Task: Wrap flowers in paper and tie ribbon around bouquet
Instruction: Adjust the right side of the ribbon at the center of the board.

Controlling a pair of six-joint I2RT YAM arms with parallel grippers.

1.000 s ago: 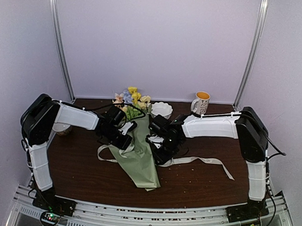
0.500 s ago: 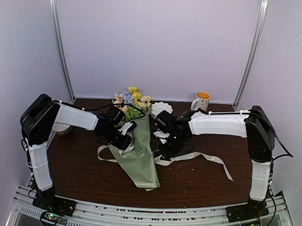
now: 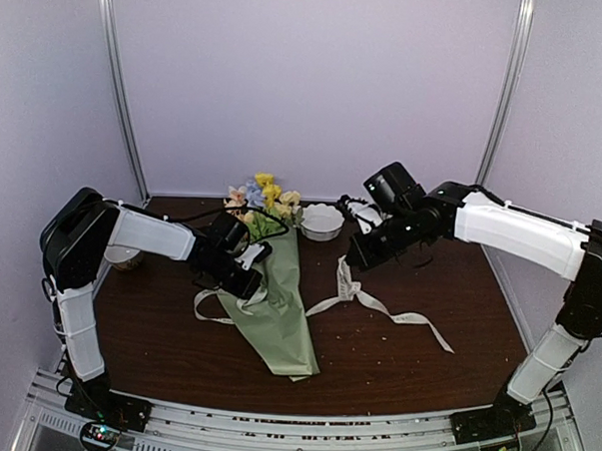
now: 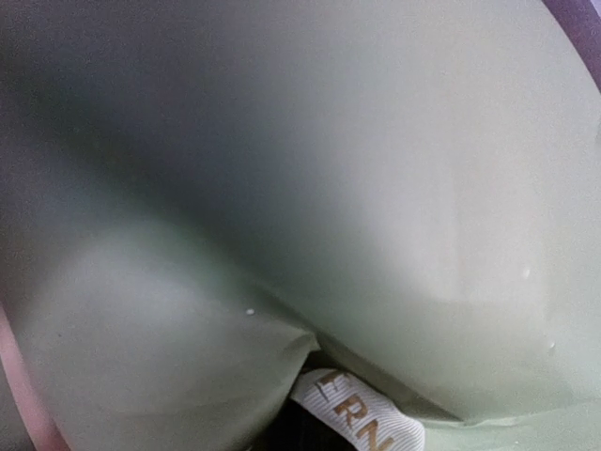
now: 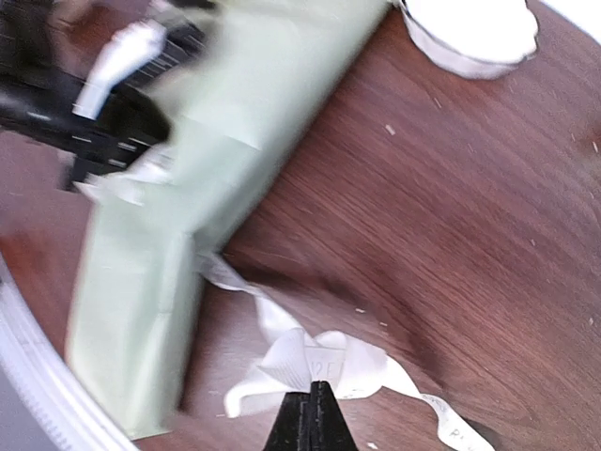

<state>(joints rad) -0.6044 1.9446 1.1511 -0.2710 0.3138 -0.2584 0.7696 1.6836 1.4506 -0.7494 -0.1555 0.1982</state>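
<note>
Above table (image 3: 176,350): right gripper (image 5: 311,393) tight on ribbon (image 5: 352,366)

Only the ribbon (image 4: 357,423) carries print that can be read, in the left wrist view: brown capital letters that look like "ERN", the first partly hidden.

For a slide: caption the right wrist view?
Right claw shut on the cream ribbon beside the sage-green paper-wrapped bouquet on a wooden table.
</note>
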